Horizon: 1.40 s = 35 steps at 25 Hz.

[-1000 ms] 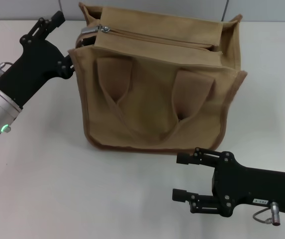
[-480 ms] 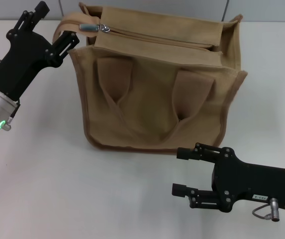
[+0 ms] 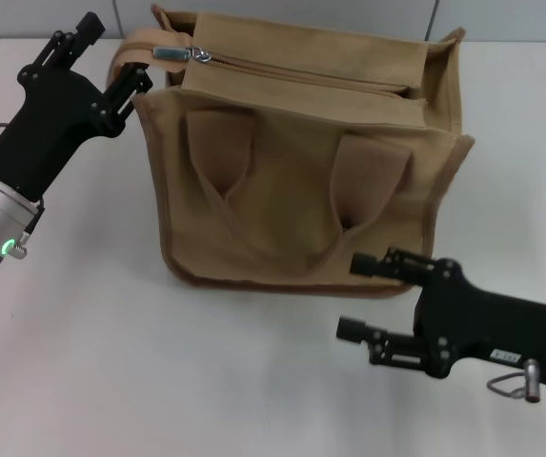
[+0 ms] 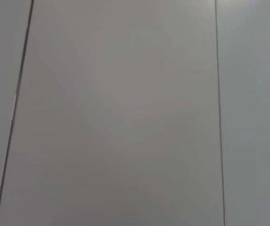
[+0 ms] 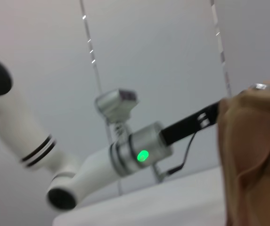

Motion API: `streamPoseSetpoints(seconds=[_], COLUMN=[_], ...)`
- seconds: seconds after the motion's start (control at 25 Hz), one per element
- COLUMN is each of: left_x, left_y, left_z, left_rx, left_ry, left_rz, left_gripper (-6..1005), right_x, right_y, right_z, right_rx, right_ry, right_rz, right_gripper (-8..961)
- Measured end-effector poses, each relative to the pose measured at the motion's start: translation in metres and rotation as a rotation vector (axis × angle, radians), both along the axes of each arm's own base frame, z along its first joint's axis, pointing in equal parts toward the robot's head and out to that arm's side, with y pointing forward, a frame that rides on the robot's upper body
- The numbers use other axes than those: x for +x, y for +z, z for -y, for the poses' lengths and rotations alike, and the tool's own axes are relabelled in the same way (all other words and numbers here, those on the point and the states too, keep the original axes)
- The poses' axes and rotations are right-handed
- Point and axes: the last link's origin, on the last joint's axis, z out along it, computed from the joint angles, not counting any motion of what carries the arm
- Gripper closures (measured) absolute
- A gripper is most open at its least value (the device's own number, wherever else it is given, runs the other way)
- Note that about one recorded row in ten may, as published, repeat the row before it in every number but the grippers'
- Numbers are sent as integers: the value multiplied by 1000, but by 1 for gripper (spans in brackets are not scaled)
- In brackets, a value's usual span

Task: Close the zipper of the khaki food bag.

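The khaki food bag [image 3: 301,181] stands upright in the middle of the head view, its two handles hanging down the front. The zipper [image 3: 301,74] runs along its top, and the silver pull tab [image 3: 171,52] lies at the left end. A tan end strap [image 3: 125,52] sticks out leftward from that end. My left gripper [image 3: 111,55] is open at the bag's top left corner, with the strap between its fingers. My right gripper [image 3: 361,295] is open and empty just in front of the bag's lower right corner. The bag's edge [image 5: 252,155] shows in the right wrist view.
The bag rests on a white table [image 3: 158,362], with a grey panelled wall [image 3: 501,19] behind it. The left wrist view shows only wall panels [image 4: 125,113]. The right wrist view shows my left arm [image 5: 125,153] with its green light.
My left gripper turned slightly at the bag's top left corner. The end strap and pull tab now stretch leftward. My right gripper moved up closer to the bag.
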Motion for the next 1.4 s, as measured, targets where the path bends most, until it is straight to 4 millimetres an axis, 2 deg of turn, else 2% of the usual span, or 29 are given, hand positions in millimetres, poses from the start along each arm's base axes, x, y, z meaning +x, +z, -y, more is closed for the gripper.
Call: streamPoseSetpoints(seconds=[0.2,0.4,0.56,0.84,0.96,1.2,1.4], left_x=[0,-1,-1,1,3,6,10], left_y=[0,-1,-4,-6,-5,-3,-2], left_z=[0,0,2,5,7,10,12], left_rx=[2,21,15,10,15,25,27], left_ry=[6,7,5,-6,-11,-28,-54], left_rz=[3,-31,-30,-9,23,51,68], left_gripper=[343,567,687,892,977,976,976], right_x=[-5,-5,-7,-22,-27,-32,-38], right_y=[7,6,9,36,48,60,75], right_z=[2,2,3,4,-1,-15,-28], right_rx=[-3,-5,-7,-136,-228,-284,-361], right_ry=[11,12,17,-50,-69,-141,-256], right_rz=[-55,-52,-78,-298,-324,-378,-514], right_gripper=[202,202,203,203,203,204,204])
